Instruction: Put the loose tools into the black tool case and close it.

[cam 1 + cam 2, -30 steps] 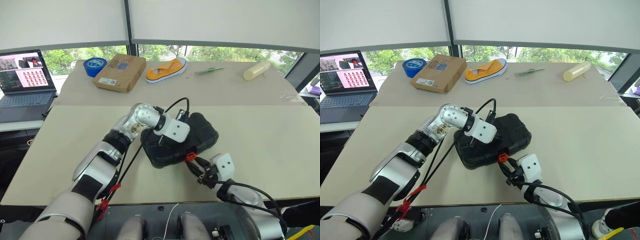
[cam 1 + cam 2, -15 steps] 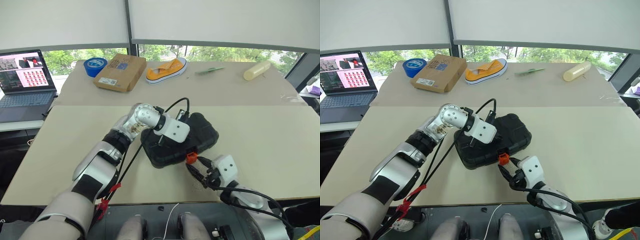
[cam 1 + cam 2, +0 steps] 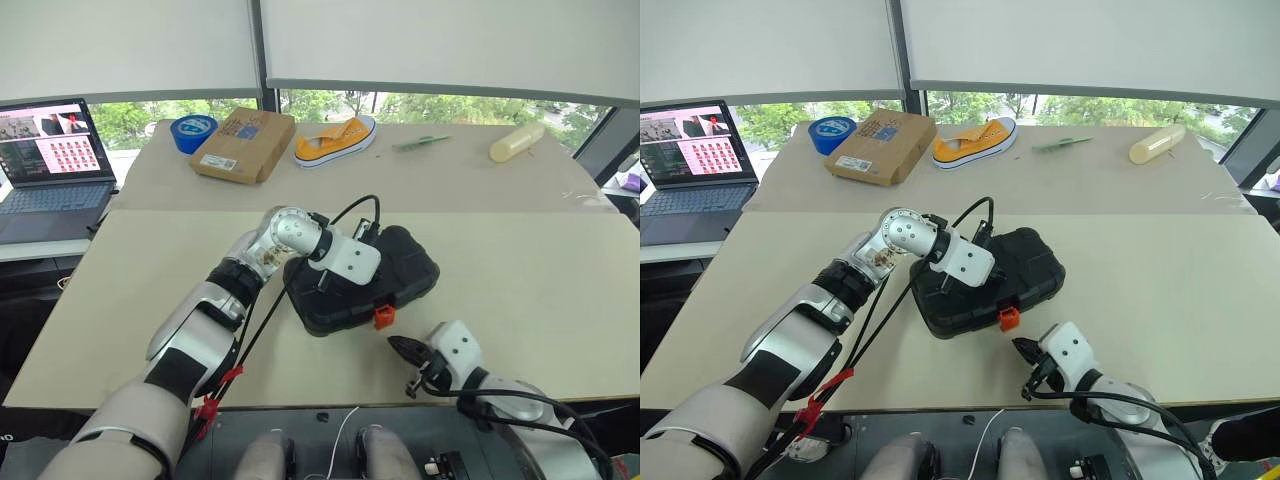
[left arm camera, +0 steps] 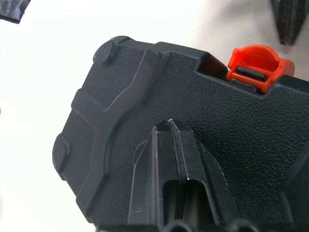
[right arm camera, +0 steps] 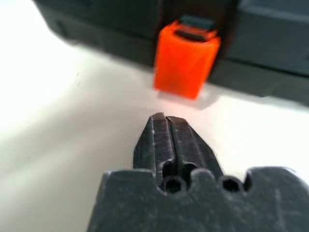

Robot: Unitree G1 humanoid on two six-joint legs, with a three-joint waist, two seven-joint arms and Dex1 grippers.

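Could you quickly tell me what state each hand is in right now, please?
Left hand: closed, holding nothing, resting on the black tool case.
Right hand: closed, empty, just short of the orange latch.

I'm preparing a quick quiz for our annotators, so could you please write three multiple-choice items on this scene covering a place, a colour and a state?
1. Where does the left gripper rest?
A. on the lid of the black tool case
B. on the cardboard box
C. on the laptop

2. What colour is the latch on the case's front edge?
A. blue
B. orange
C. green

3. How is the right gripper?
A. open around the latch
B. shut on the latch
C. shut, apart from the latch

Answers:
1. A, since the left wrist view shows its fingers against the textured lid.
2. B, as it stands out orange on the black shell.
3. C, because bare table lies between its joined fingertips and the latch.
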